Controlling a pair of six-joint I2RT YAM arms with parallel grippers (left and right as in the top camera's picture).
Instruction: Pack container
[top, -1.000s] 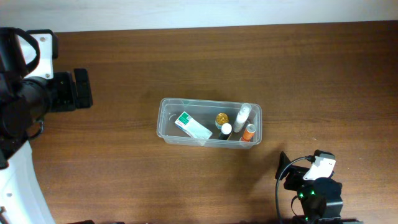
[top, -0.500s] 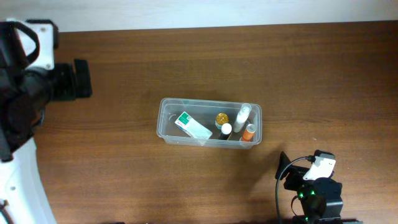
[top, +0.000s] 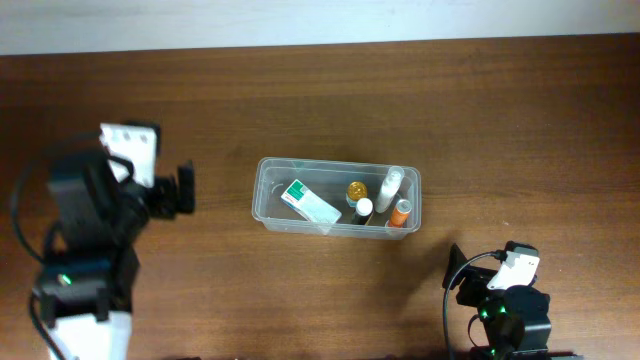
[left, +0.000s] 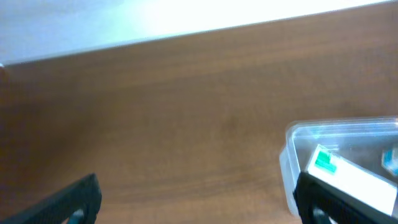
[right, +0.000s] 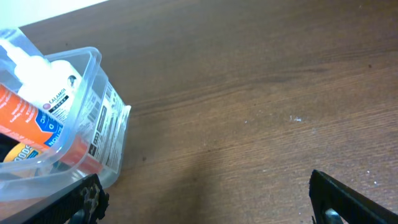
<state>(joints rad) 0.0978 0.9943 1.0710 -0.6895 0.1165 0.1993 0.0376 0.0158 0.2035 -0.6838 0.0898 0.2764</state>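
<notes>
The clear plastic container (top: 268, 190) sits mid-table. Inside it lie a white-and-green box (top: 311, 203), a yellow-capped bottle (top: 357, 191), a white bottle (top: 390, 187), an orange bottle (top: 401, 212) and a small dark bottle with a white cap (top: 363, 208). My left gripper (top: 183, 190) is open and empty, left of the container; the left wrist view shows the container's left end (left: 292, 155) with the box (left: 348, 180). My right gripper (top: 452, 268) is open and empty, near the front edge, right of the container; the right wrist view shows the container's corner (right: 102, 134).
Bare brown wood table (top: 300, 290) all around the container. A pale wall strip (top: 300, 20) runs along the far edge.
My left arm has swung from the far left edge in toward the container, and its gripper now sits just left of it. The right arm and the container have not moved.
</notes>
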